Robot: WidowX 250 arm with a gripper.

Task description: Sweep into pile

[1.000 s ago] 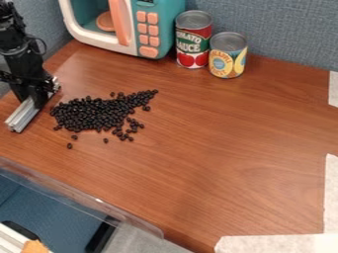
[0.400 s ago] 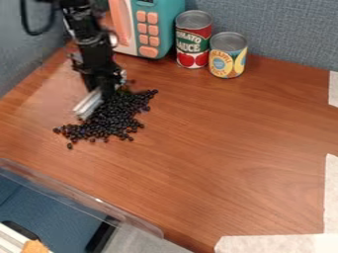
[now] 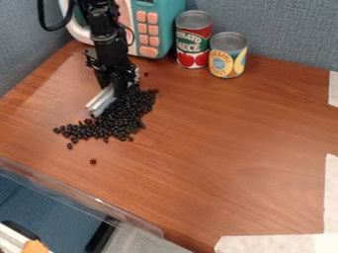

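Finding black beans [image 3: 124, 120] heaped on the left part of the counter [image 3: 224, 148], right beside a silver bar [image 3: 100, 102]. Looks partly done: mostly gathered, but ragged toward the near left, with strays left to bring in, including a lone bean [image 3: 93, 161] out front. Gripping the silver bar narrowly with the end effector [image 3: 120, 88], low at the heap's edge. Farther back, notice two cans [image 3: 193, 40] beside a toy microwave [image 3: 160, 24].

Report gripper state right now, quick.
Gripper: closed on the silvery bar at its lower end, beside the black beans.
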